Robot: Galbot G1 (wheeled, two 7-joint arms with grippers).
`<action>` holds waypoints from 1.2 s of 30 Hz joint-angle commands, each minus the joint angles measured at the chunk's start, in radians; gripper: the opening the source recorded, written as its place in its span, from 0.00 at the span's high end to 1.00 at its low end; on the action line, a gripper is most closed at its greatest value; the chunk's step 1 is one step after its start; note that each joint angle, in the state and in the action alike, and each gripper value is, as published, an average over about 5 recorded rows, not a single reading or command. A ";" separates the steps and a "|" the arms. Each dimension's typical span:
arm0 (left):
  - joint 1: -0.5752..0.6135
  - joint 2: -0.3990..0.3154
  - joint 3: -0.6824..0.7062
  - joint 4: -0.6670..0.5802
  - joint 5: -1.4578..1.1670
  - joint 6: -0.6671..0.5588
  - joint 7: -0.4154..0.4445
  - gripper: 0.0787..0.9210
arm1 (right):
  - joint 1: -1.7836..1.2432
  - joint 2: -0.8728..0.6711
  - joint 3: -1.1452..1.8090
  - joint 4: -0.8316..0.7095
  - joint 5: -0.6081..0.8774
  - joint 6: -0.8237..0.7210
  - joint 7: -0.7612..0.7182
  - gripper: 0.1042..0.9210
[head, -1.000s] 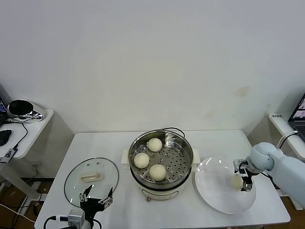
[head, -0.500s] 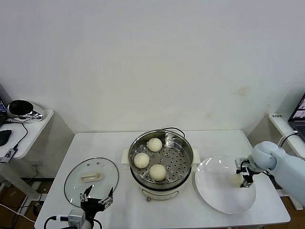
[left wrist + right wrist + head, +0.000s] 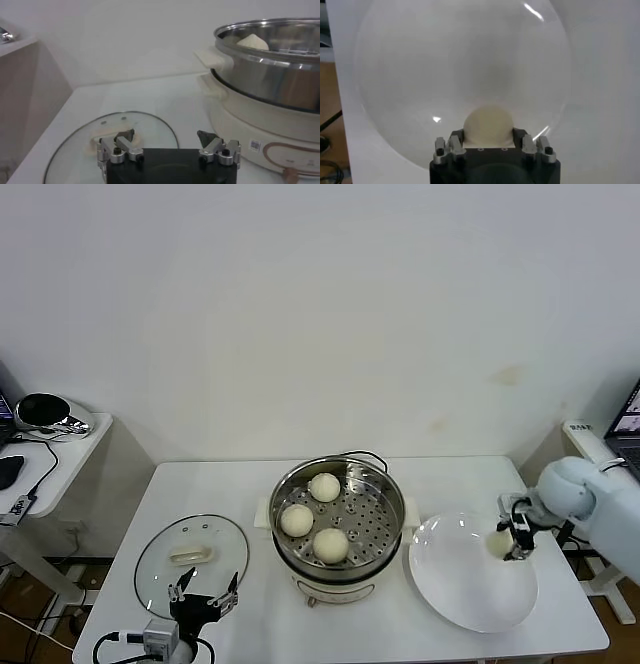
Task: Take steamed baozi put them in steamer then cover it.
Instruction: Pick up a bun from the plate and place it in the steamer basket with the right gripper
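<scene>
1. White worktop (image 3: pixel 200 494) against a plain white wall; a side table (image 3: pixel 75 439) w/ cables stands off its left end, and a shelf w/ a laptop (image 3: pixel 628 416) off its right.
2. Steamer (image 3: pixel 340 569) sits mid-worktop, lid off, w/ three baozi (image 3: pixel 331 544) on its perforated tray.
3. Cover (image 3: pixel 191 556) lies flat on the worktop left of the steamer, handle up, just apart from it.
4. White plate (image 3: pixel 455 589) lies right of the steamer, rim nearly touching the steamer's side handle.
5. Right gripper (image 3: pixel 508 541) is over the plate's right part, fingers drawn in narrow on the fourth baozi (image 3: pixel 488 125); in the wrist view the bun fills the gap between the fingers, plate below it.
6. Left gripper (image 3: pixel 203 599) is parked well above the near worktop edge, beside the cover's near rim, fingers spread wide, nothing in them.
7. Plate's right rim lies near the worktop's right edge; its near rim is close to the front edge.
8. Bare worktop behind the cover and behind the plate; steamer cord (image 3: pixel 365 456) runs off the back.
</scene>
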 commanded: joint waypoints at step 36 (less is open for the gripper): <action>-0.002 0.008 -0.022 -0.079 -0.004 -0.012 -0.006 0.12 | 0.607 0.597 -0.596 -0.109 0.455 -0.290 0.002 0.40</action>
